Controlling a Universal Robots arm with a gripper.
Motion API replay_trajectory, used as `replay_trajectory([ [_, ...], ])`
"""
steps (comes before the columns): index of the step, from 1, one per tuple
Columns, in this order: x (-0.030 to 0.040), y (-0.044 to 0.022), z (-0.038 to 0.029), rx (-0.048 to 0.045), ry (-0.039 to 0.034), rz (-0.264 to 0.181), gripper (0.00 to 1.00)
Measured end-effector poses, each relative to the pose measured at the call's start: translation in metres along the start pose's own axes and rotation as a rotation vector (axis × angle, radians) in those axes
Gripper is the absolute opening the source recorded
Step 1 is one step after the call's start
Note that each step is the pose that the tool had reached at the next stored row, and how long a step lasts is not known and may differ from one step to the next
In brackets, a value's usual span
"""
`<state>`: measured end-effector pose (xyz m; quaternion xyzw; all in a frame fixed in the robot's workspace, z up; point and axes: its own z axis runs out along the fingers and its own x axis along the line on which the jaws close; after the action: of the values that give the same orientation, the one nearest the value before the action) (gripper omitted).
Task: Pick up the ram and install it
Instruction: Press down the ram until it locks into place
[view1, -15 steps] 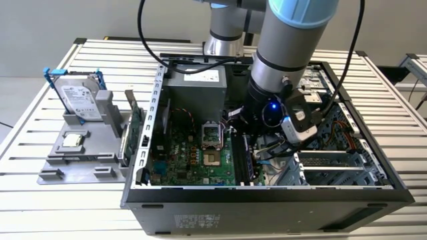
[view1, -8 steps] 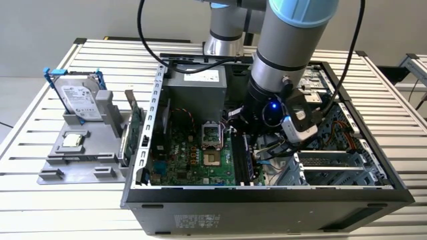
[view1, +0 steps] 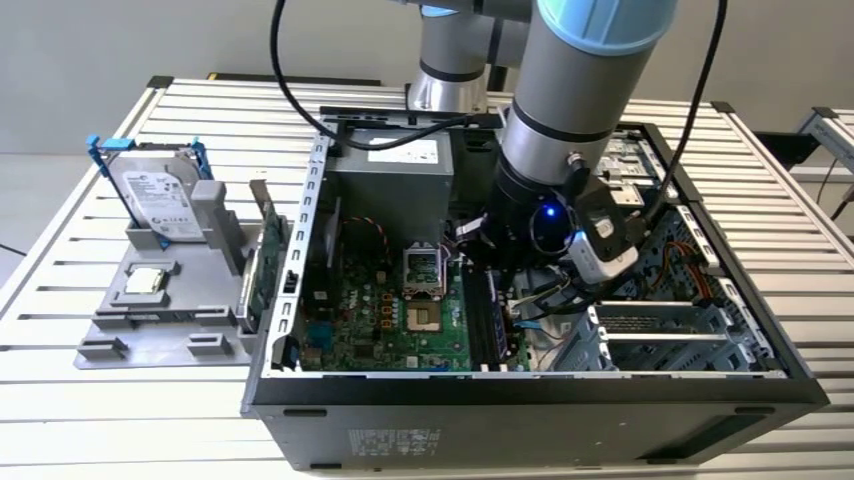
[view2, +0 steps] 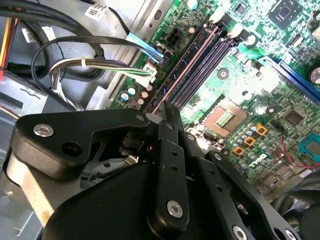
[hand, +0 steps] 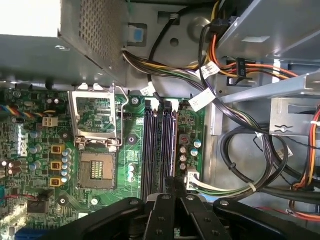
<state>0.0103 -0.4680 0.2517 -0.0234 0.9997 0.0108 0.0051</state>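
The ram (view2: 186, 66) shows edge-on as a thin pinkish-grey strip standing along one of the dark memory slots (hand: 150, 145) on the green motherboard (view1: 400, 320); in the first wrist view the ram (hand: 169, 145) runs straight into the fingertips. My gripper (view2: 165, 109) is down inside the open computer case (view1: 534, 385), its black fingers (hand: 176, 192) pressed together over the stick's top edge. Where the pads meet the stick is hidden by the gripper body.
Cable bundles (hand: 240, 150) and a metal drive cage (view1: 667, 320) crowd one side of the slots, and the processor socket (hand: 97, 170) lies on the other. At the exterior view's left, a grey holder (view1: 160, 310) carries a hard drive (view1: 160, 200) and a green card (view1: 271, 245).
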Motion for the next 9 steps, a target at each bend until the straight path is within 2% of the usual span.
replay_trajectory([
  [4, 0.0001, 0.0001, 0.0, -0.0006, 0.001, -0.045, 0.0],
  [9, 0.0, 0.0004, 0.0, -0.0015, 0.0028, -0.132, 0.0],
])
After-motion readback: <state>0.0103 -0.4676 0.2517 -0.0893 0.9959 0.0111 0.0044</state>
